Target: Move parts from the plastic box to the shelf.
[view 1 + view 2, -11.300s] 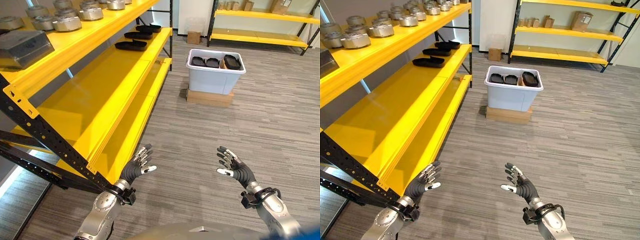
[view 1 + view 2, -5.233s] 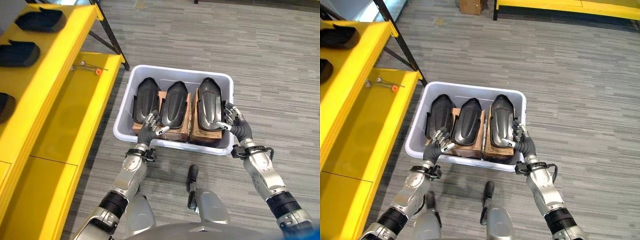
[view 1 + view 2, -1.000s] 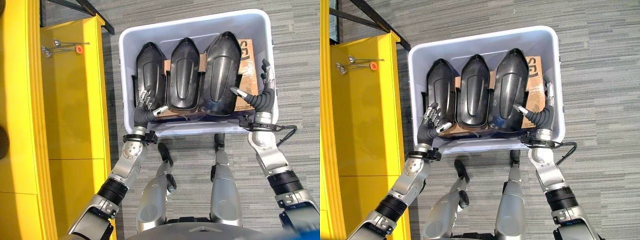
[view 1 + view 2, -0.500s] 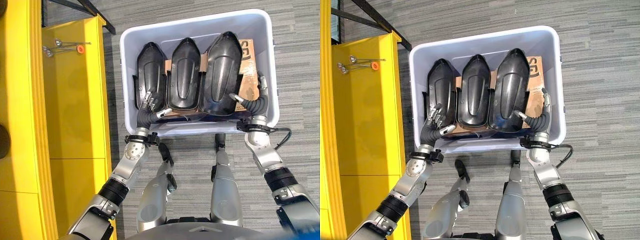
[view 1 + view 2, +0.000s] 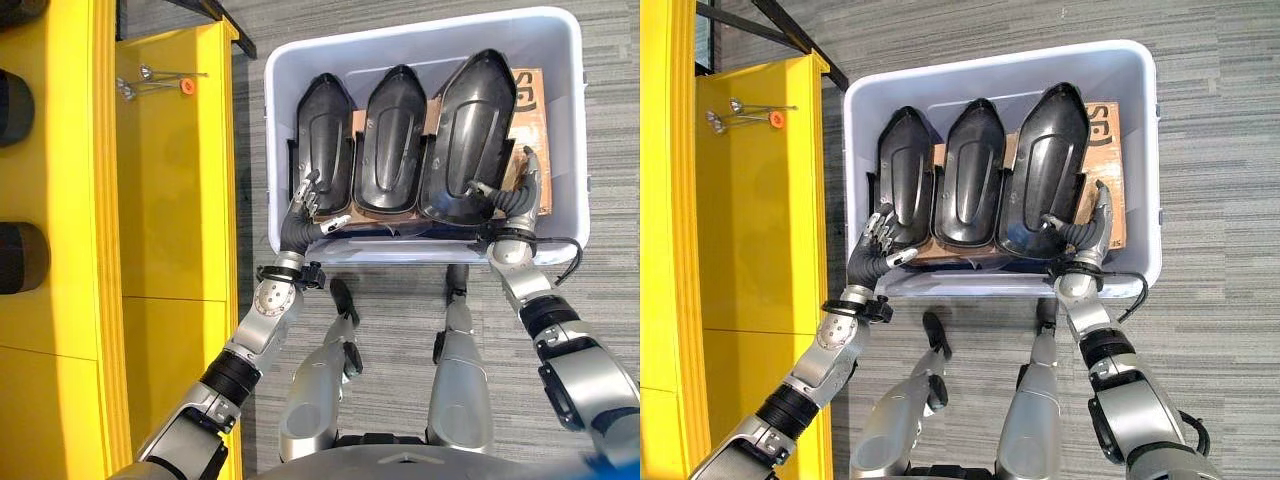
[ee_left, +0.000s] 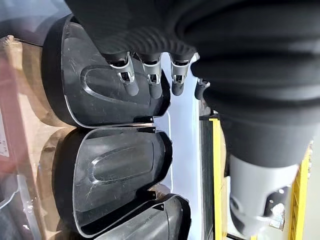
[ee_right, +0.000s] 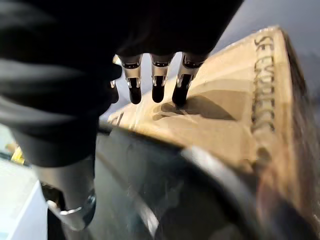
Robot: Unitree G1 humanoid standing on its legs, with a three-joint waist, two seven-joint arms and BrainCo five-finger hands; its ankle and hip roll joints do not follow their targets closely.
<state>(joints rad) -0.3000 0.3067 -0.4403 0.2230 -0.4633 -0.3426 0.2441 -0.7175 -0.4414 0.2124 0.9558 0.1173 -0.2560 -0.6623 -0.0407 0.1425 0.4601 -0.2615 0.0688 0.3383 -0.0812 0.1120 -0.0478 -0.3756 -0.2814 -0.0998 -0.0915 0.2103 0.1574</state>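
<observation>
Plastic box (image 5: 280,110): black parts (image 5: 392,140) between both hands

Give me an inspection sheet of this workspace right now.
Surface: grey striped floor.
Job's things: three black parts side by side on cardboard in the box; yellow shelf to the robot's left.
Clutter: small metal tools on the shelf; dark parts on an upper level.
Hands: left hand open at the leftmost part; right hand open, fingers on the cardboard, thumb at the rightmost part.
Cables: black cable looping from the right wrist.
Surroundings: nothing seen.

Three black parts (image 5: 396,138) lie side-by-side, seemingly flat, in plastic box (image 5: 420,32).
</observation>
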